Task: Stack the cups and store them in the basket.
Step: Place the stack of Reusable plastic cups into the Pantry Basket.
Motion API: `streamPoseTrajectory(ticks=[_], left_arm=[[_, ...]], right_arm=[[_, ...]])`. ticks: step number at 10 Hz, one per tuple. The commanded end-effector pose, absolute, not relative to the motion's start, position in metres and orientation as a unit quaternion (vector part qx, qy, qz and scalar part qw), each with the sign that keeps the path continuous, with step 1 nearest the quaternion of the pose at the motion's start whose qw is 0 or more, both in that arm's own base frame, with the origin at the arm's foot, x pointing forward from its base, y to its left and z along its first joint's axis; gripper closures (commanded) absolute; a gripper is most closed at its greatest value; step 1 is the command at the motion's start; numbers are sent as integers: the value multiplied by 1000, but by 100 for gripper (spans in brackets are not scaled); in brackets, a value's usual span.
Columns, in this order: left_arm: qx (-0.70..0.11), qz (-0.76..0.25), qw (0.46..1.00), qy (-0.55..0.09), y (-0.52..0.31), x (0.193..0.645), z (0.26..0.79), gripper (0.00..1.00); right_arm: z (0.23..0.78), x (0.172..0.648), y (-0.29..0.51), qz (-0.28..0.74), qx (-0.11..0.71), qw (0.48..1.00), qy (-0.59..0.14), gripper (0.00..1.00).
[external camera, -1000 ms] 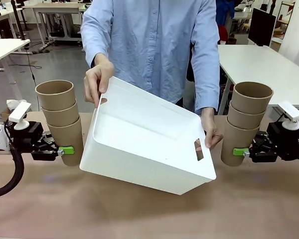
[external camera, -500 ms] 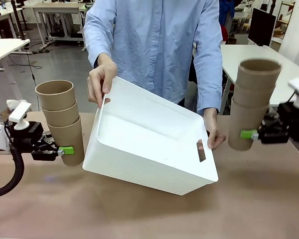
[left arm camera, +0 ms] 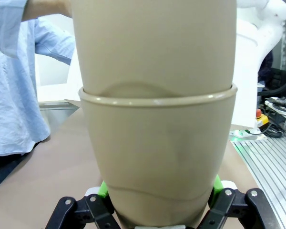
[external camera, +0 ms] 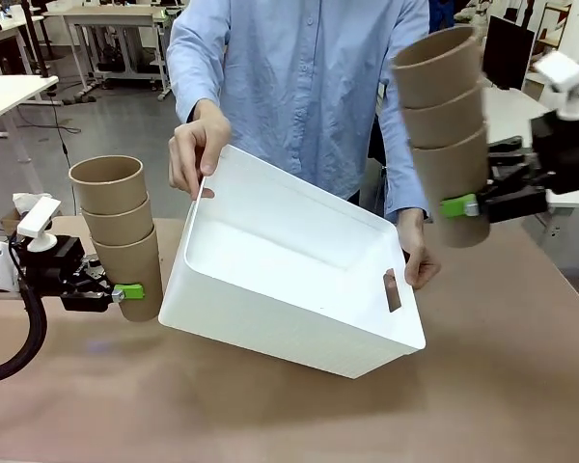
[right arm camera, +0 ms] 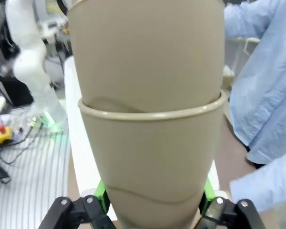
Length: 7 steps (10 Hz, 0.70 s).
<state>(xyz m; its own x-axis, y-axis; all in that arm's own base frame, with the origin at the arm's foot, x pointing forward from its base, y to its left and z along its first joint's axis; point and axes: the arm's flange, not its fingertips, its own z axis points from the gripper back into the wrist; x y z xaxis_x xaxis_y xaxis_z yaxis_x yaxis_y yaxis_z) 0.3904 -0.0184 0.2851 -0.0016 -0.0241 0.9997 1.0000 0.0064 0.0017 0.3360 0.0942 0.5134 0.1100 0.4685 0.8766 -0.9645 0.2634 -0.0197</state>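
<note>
Tan-brown paper cups are held in two nested stacks of three, one stack per arm.

Left stack (external camera: 121, 231): upright and low over the brown surface (external camera: 270, 415) on the robot's left. Its base is clear of the surface. The left fingers (external camera: 128, 291) are clamped on the bottom cup near its base. The left wrist view shows a green pad pressed against each side of that cup.

Right stack (external camera: 442, 121): held high, well clear of the surface, with its mouth leaning toward the robot's left. It sits in front of the person's sleeve. The right fingers (external camera: 456, 205) grip the lower part of the bottom cup, and the right wrist view shows a green pad on either side of it.

White basket (external camera: 289, 289): between the two stacks, tilted with its open side facing the robot. Its far rim is high and its near bottom edge is low by the surface. The person holds it with both hands. One hand (external camera: 198, 149) is on the high rim corner nearest the left stack. The other hand (external camera: 417, 258) is at the end wall by the slot handle, below the right stack.

The left stack is held just beside the basket's wall; contact cannot be determined. The right stack hangs above the slot-handle end, apart from the basket.
</note>
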Motion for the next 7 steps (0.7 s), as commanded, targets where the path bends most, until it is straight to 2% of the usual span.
streamPoseTrajectory(ticks=[1,4,7], left_arm=[[-492,-506,501,-501,-19,389,289,16],[-492,-506,501,-501,-19,389,289,16],[-492,-506,501,-501,-19,389,289,16]], right_arm=[[487,288,156,539,245,722,-358,15],[457,300,206,568,198,740,-300,15],[416,300,225,576,178,750,-272,15]])
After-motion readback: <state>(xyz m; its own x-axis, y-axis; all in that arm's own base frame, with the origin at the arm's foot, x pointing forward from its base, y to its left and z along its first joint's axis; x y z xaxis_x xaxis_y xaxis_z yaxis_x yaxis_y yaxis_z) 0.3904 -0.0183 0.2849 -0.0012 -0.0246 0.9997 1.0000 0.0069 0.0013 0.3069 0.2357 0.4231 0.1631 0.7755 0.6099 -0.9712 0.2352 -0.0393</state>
